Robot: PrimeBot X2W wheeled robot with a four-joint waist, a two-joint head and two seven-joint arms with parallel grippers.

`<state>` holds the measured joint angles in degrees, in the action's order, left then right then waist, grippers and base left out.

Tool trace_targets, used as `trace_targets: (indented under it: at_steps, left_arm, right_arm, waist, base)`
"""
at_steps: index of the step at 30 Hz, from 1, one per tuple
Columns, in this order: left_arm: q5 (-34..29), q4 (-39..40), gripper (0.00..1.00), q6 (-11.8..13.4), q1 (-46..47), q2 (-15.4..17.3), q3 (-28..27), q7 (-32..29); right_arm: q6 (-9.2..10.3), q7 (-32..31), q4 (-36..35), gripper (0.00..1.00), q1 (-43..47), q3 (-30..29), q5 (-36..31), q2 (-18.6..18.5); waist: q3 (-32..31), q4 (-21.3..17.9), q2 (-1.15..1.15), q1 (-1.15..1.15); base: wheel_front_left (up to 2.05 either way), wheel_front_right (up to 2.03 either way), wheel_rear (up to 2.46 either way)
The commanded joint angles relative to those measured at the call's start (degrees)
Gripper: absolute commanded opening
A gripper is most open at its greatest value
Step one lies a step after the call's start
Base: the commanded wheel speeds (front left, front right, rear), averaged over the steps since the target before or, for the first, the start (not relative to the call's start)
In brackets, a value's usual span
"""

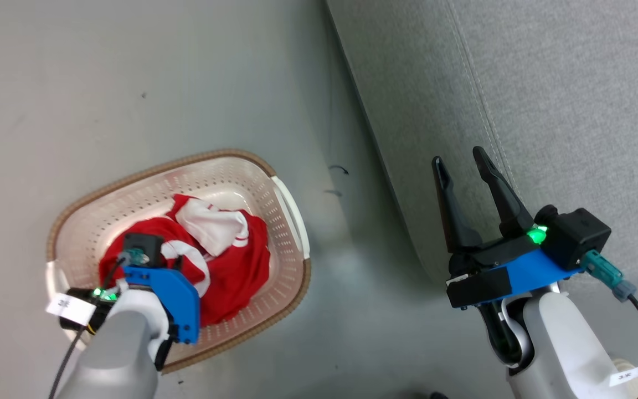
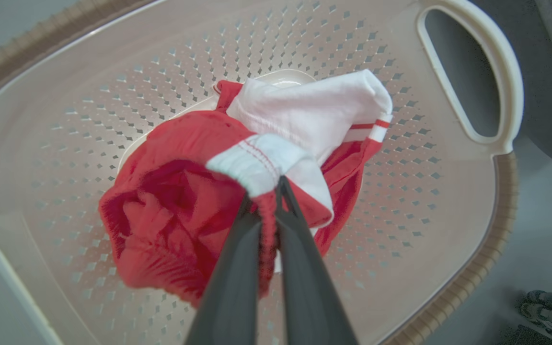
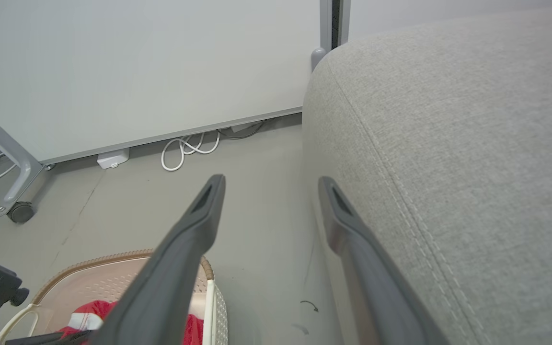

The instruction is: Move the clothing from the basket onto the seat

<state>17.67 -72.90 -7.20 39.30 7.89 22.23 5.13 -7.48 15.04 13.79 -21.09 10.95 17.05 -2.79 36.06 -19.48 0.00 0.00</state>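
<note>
The red and white clothing point(image 1: 225, 249) lies bunched in the cream basket point(image 1: 288, 221) on the floor, left of the grey seat point(image 1: 546, 100). My left gripper point(image 2: 271, 191) reaches down into the basket and is shut on a fold of the clothing point(image 2: 175, 201) where a white band meets red fabric. In the head view its fingers are hidden under its blue wrist mount point(image 1: 166, 293). My right gripper point(image 1: 460, 160) stands open with nothing between its fingers, over the seat's point(image 3: 472, 143) front edge. The basket point(image 3: 113, 268) and some clothing point(image 3: 82, 318) also lie at the right wrist view's lower left.
Grey floor point(image 1: 158, 72) surrounds the basket. In the right wrist view a white wall panel point(image 3: 137, 67) stands beyond, with coiled white cables point(image 3: 187, 148) at its foot and a wheeled metal leg point(image 3: 17, 182) at the left.
</note>
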Motion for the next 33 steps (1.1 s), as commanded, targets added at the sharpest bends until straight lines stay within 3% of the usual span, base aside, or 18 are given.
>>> trace_targets:
  at_steps: [1,11,24,33]
  left_arm:
    - [0.4,-0.1,0.0,-0.4,-0.7,-0.4,0.2,0.1]
    - [6.2,7.3,0.0,-0.3,-5.6,-4.4,8.2,0.6]
    - [15.3,21.7,0.0,-0.3,-4.0,-4.3,22.9,2.7]
    - [17.2,26.5,0.0,-0.3,2.2,-3.8,27.5,3.7]
  right_arm:
    - [-0.03,0.2,0.3,1.0,-0.3,-0.1,-0.2,-0.2]
    - [-0.03,0.2,4.5,1.0,3.9,-2.0,-3.4,-0.2]
    - [-0.03,-0.2,8.9,1.0,10.0,-3.6,-6.5,-0.2]
    - [-0.03,-1.8,7.7,1.0,12.4,-4.8,-7.9,-0.2]
  waist:
    - [-3.4,2.3,0.0,0.0]
    - [-16.0,9.5,0.0,0.0]
    - [-29.1,17.2,0.0,0.0]
    - [-32.3,19.1,0.0,0.0]
  base:
    - [0.0,0.0,0.0]
    - [0.0,0.0,0.0]
    - [0.0,0.0,0.0]
    - [0.0,0.0,0.0]
